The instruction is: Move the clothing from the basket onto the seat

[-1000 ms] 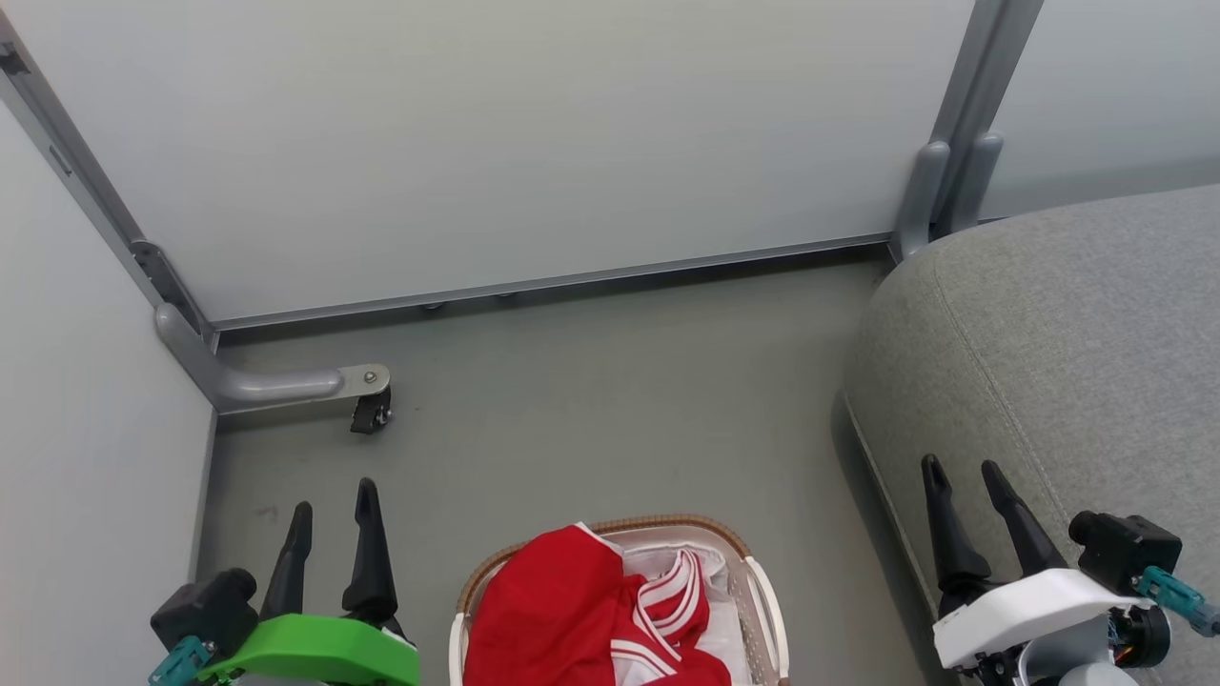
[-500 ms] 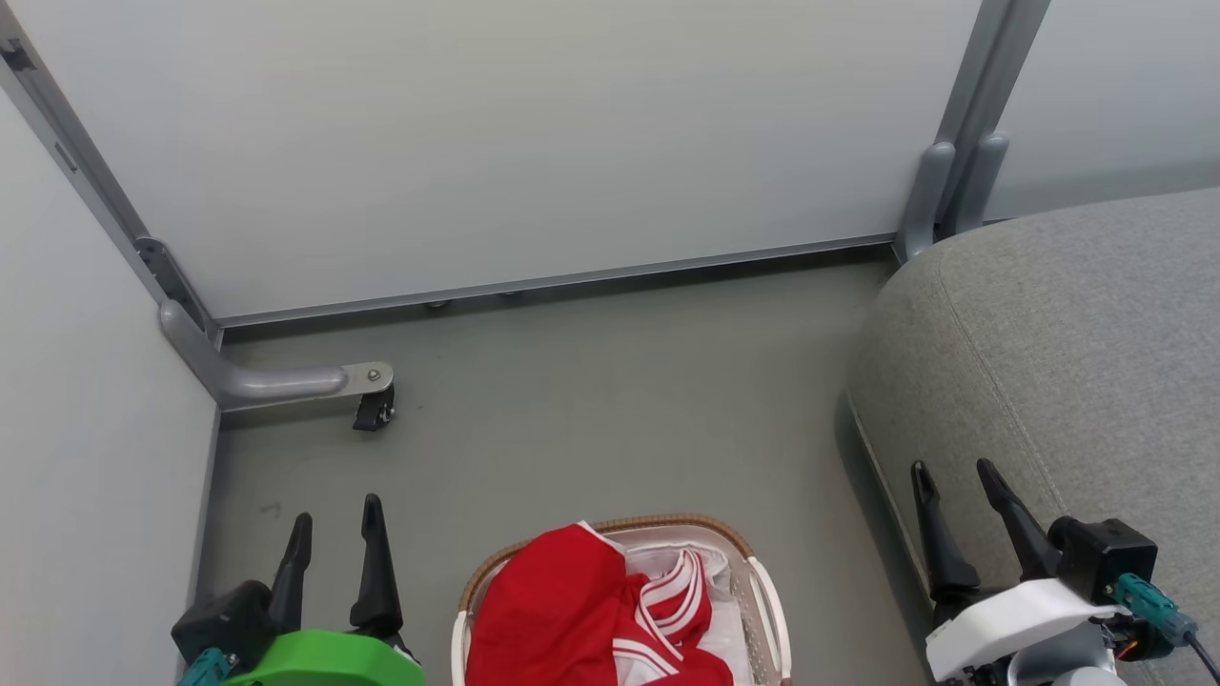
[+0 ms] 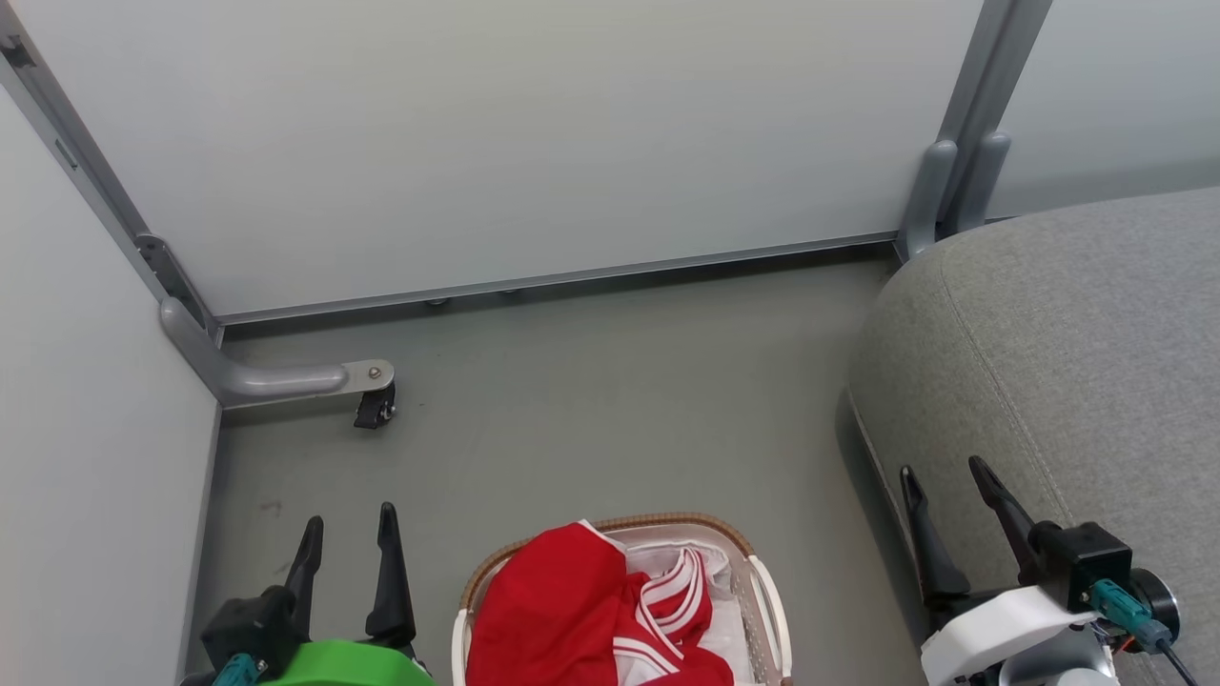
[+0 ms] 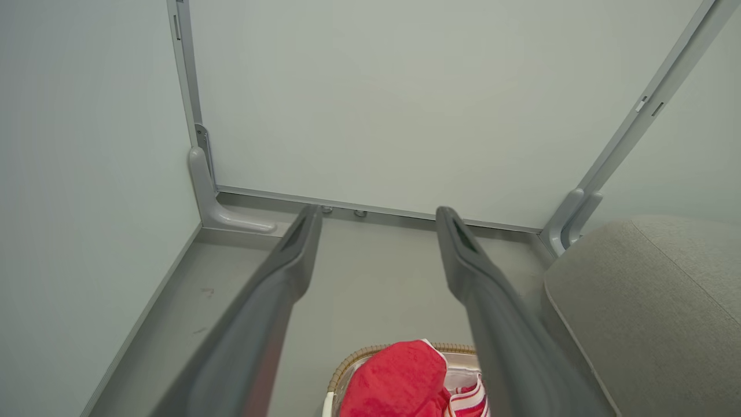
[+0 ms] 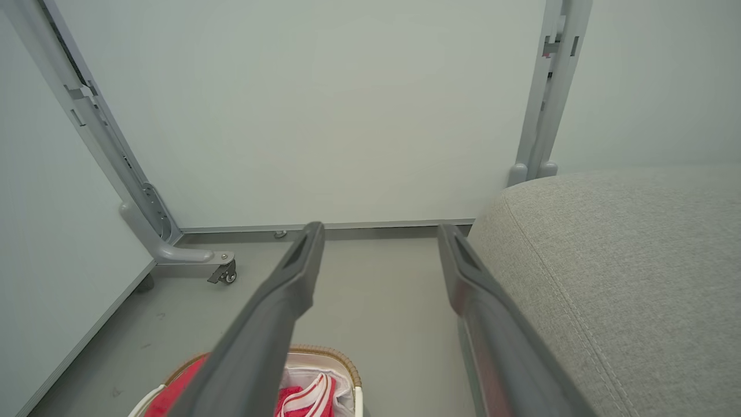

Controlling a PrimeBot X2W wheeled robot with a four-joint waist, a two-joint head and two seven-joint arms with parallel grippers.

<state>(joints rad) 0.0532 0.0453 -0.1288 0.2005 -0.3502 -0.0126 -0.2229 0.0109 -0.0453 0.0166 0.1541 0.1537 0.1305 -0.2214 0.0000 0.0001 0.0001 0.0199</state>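
**Jaws, left gripper**: spread wide with nothing between them. It hovers at the lower left of the head view, above the grey floor, left of the basket and apart from it.

**Jaws, right gripper**: also spread wide and empty. It sits at the lower right, its fingers seen against the front edge of the seat; whether they touch it cannot be told.

**Basket**: oval, white and slatted, with a brown woven rim, white handles and a white liner. It stands on the floor at bottom centre, between the two grippers, and is partly cut off by the picture's lower edge.

**Clothing**, two items, both in the basket:
- The plain red garment is heaped over the left part and overlaps the far rim.
- The red-and-white striped garment lies against it on the right, bunched on the liner.

**Seat**: grey fabric with a rounded edge and a stitched seam. It stands to the right of the basket, with a strip of floor between them.

**Surroundings**: pale partition panels in grey frames. One support foot carries a black caster and rests on the floor at the left.
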